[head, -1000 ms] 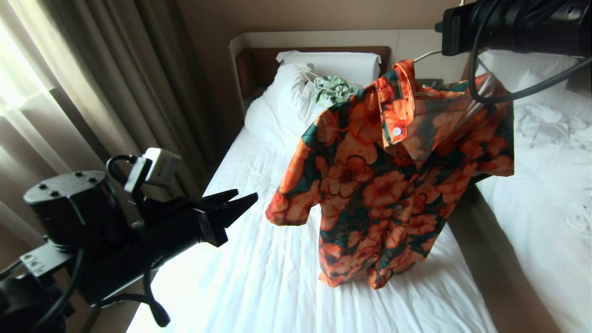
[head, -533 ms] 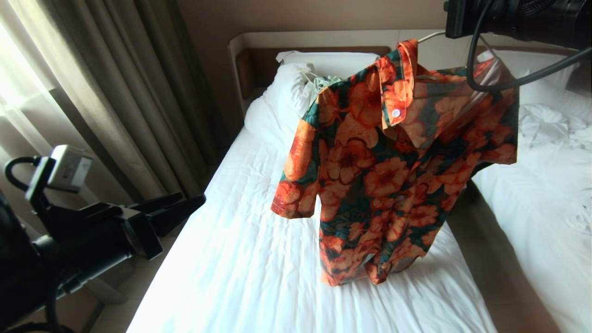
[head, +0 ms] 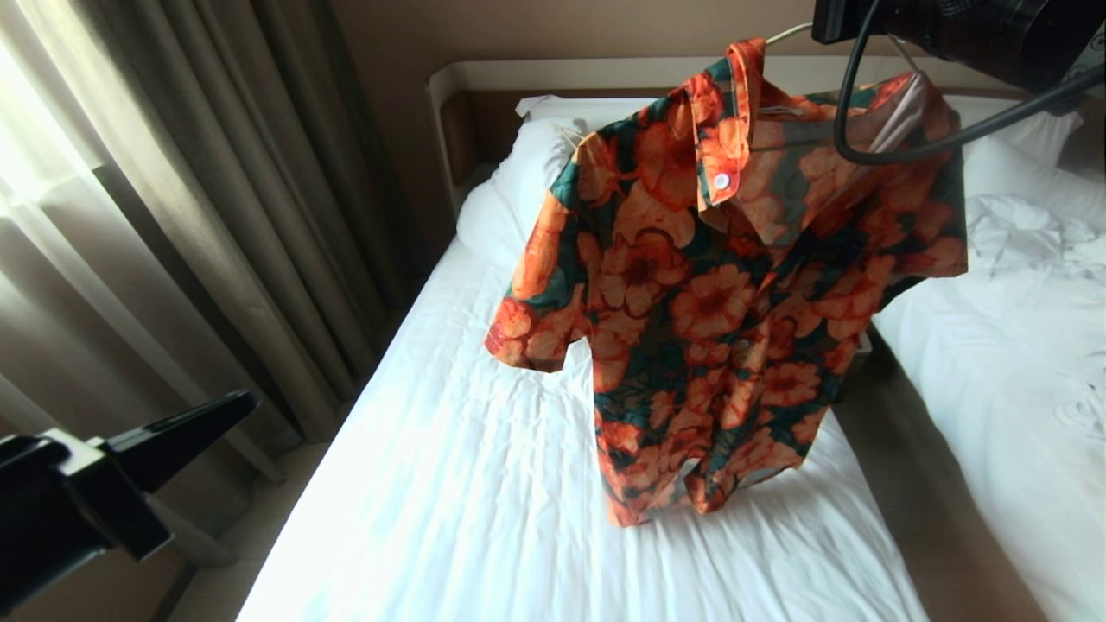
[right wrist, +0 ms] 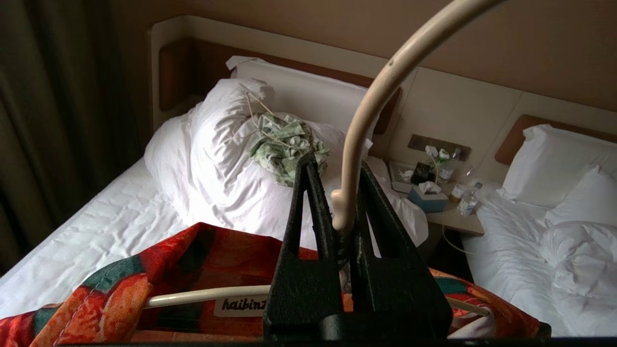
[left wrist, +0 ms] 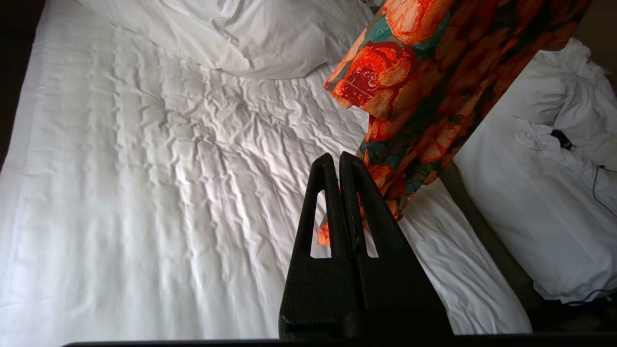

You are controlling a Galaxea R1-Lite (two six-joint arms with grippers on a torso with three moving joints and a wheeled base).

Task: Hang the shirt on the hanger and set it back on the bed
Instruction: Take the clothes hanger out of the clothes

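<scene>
The shirt (head: pixel 708 285), orange flowers on dark green, hangs on the cream hanger (head: pixel 788 33) above the bed (head: pixel 484 484), its hem just over the white sheet. In the right wrist view my right gripper (right wrist: pixel 336 164) is shut on the base of the hanger (right wrist: pixel 371 106) hook, with the shirt (right wrist: pixel 144 270) collar and a label below it. My right arm (head: pixel 950 26) enters at the upper right of the head view. My left gripper (head: pixel 242 402) sits low at the left, beside the bed and apart from the shirt. Its jaws (left wrist: pixel 338 156) are shut and empty, with the shirt (left wrist: pixel 424 72) hanging beyond them.
Heavy curtains (head: pixel 173 173) run along the left. A second white bed (head: pixel 1020 345) stands at the right across a narrow floor gap (head: pixel 916 484). A green-and-white garment (right wrist: pixel 284 144) lies on the bunched duvet. A nightstand (right wrist: pixel 453 217) holds a tissue box and bottles.
My left gripper has drawn back toward the lower left and shut. The right arm has lifted the hanger, so the shirt hangs higher and a little further left.
</scene>
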